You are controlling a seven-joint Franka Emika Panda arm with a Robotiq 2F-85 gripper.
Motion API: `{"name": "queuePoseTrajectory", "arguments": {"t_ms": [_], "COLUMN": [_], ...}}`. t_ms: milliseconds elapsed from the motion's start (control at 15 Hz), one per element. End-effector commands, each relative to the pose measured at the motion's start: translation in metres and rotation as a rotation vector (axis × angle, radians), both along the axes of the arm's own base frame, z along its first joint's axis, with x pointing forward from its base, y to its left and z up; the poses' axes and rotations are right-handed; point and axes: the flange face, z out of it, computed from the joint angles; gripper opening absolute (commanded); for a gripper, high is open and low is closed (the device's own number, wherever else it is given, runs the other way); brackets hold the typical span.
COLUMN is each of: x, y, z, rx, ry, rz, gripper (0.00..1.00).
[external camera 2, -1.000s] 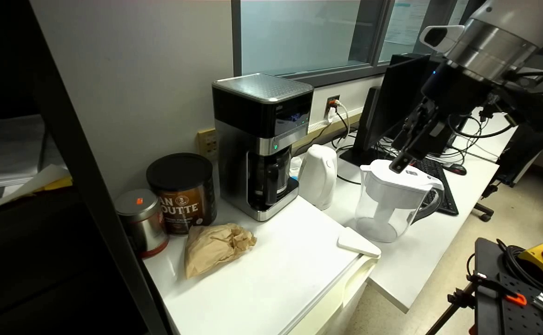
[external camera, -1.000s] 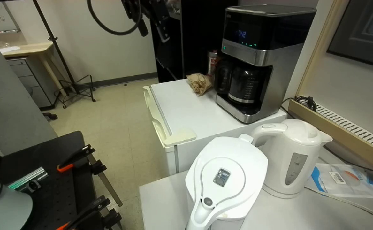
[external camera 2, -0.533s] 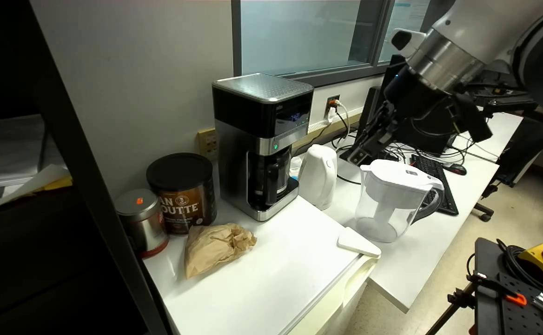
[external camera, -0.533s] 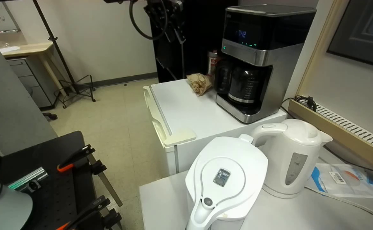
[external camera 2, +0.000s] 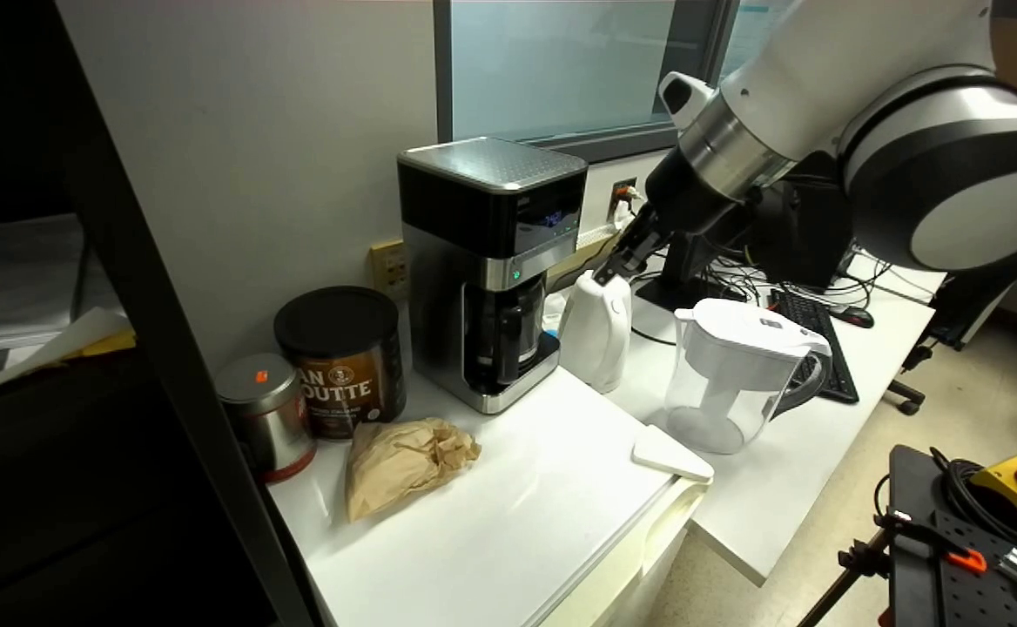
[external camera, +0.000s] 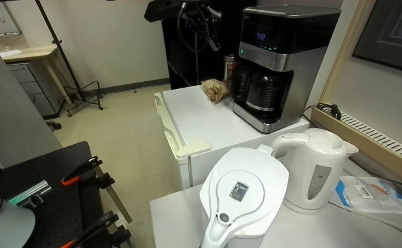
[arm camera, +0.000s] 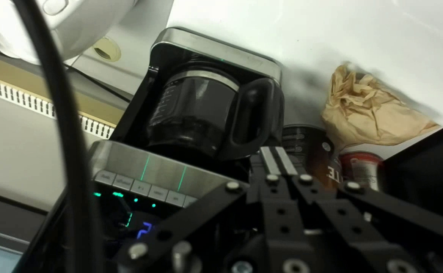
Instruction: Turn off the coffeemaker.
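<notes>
The coffeemaker [external camera 2: 452, 270] is a tall black machine with silver trim, and its dark carafe [external camera: 263, 89] sits inside. A green light glows on its front, and blue digits are lit on the display [external camera: 261, 36]. A row of small buttons [arm camera: 141, 187] runs along the silver strip in the wrist view. My gripper [arm camera: 278, 159] is shut with nothing between its pads. In an exterior view my gripper [external camera 2: 611, 268] hangs in front of the machine's right side, apart from the panel as far as I can see.
A white kettle [external camera 2: 594, 335] stands beside the machine, with a filter pitcher [external camera 2: 722, 374] nearer the table edge. A crumpled paper bag [arm camera: 373, 110], a coffee can [external camera 2: 339, 374] and a metal tin [external camera 2: 269, 418] stand on its far side. A cable [arm camera: 60, 113] crosses the wrist view.
The arm has moved toward the coffeemaker, its gripper passing from above the pitcher to near the kettle's top. The fingers, spread apart a second ago, have come together. The machine's lights look the same.
</notes>
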Motion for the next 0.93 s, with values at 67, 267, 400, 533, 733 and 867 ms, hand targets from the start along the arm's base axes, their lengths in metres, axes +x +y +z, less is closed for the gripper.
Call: {"name": "queuePoseTrajectory", "arguments": {"t_ms": [67, 267, 400, 533, 733, 867], "x": [0.04, 0.058, 0.068, 0.077, 0.089, 0.094], "y": [0.005, 0.011, 0.015, 0.019, 0.022, 0.024], "z": [-0.009, -0.016, -0.021, -0.026, -0.033, -0.037], "rx": [-0.024, -0.024, -0.017, -0.009, -0.002, 0.002], "ry": [-0.052, -0.069, -0.07, -0.068, -0.065, -0.063], "rz": [-0.04, -0.061, -0.076, -0.087, -0.099, -0.102], "gripper": [0.01, 0.01, 0.01, 0.01, 0.01, 0.0]}}
